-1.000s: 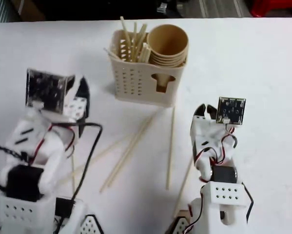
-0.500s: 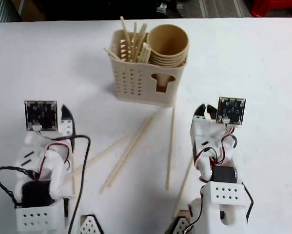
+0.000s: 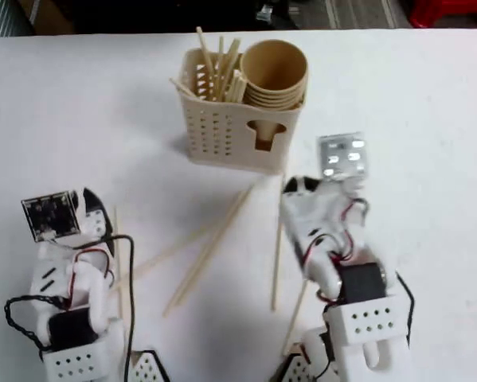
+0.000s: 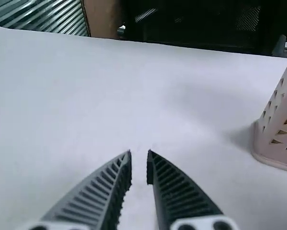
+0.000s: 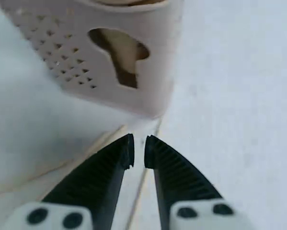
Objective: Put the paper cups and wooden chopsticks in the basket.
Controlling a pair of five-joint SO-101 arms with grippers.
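Because the wooden chopsticks [image 3: 210, 248] lying loose on the tabletop [image 3: 429, 103] at the basket's [image 3: 236, 135] near side looked light, stiff and apt to roll, a mid-shaft pinch seemed wisest, though the left end effector [image 4: 139, 163] and right end effector [image 5: 138, 153] were each nearly closed and empty.

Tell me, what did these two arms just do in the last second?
The left end effector drew back from the basket, toward its base. The right end effector swung forward and left, over the loose chopsticks beside the basket. Nothing was gripped; basket, cups and chopsticks stayed put.
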